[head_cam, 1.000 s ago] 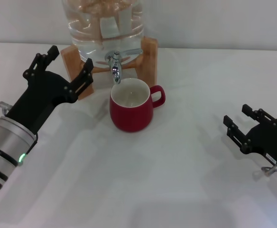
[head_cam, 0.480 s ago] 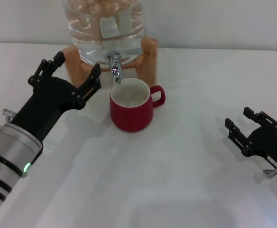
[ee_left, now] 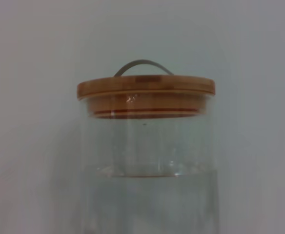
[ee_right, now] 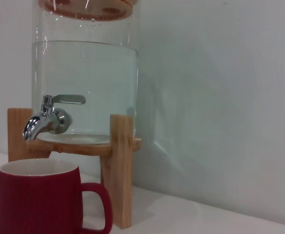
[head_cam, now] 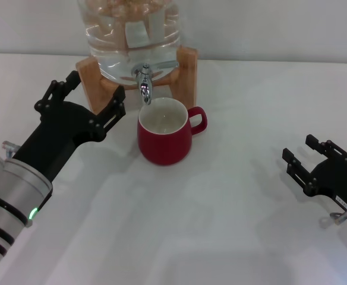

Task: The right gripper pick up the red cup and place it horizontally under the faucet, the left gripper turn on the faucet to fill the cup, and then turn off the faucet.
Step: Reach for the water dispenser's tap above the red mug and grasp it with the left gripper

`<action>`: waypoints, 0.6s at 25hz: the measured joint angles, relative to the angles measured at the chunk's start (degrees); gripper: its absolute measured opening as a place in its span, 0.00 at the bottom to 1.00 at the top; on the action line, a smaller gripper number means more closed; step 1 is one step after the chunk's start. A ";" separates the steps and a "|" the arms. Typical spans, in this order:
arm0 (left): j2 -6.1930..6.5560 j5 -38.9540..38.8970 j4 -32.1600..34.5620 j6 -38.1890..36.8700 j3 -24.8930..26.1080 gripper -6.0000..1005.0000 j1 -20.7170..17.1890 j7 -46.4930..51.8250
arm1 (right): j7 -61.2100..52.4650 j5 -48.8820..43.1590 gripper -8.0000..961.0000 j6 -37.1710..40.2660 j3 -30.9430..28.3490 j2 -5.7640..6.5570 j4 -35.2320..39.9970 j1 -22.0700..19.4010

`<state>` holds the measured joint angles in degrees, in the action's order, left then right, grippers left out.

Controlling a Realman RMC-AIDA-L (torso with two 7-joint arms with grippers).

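White bench (head_cam: pixel 233 225) underneath everything. At its far edge, clear water jar (head_cam: pixel 129 27) part-filled, capped by a wooden lid (ee_left: pixel 145 87) with a thin metal handle, cradled in a wooden stand (head_cam: pixel 185 68). Reaching in from the near left, the left gripper (head_cam: pixel 90 98) on its banded arm with a green light, jaws spread wide and holding nothing, one prong in front of the stand's left leg, the other just left of the faucet (head_cam: pixel 144 80), not touching it. Parked well apart at the right side of the bench, the right gripper (head_cam: pixel 307 155), jaws open and empty. Directly below the spout, upright on the bench, the red cup (head_cam: pixel 164 133), white inside showing, loop handle turned to the right. Smallest, the chrome faucet itself, lever lying level toward the right, spout pointing down over the cup's rim.
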<state>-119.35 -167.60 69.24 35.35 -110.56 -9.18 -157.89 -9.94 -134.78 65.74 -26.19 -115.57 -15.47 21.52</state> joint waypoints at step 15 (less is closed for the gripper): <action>0.76 0.07 10.48 -15.84 -2.34 0.87 -3.96 1.44 | -0.69 0.05 0.57 -0.31 -0.29 -0.01 0.00 0.35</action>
<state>-118.59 -167.54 79.72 19.51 -112.90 -13.14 -156.46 -10.63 -134.73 65.43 -26.47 -115.58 -15.47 21.87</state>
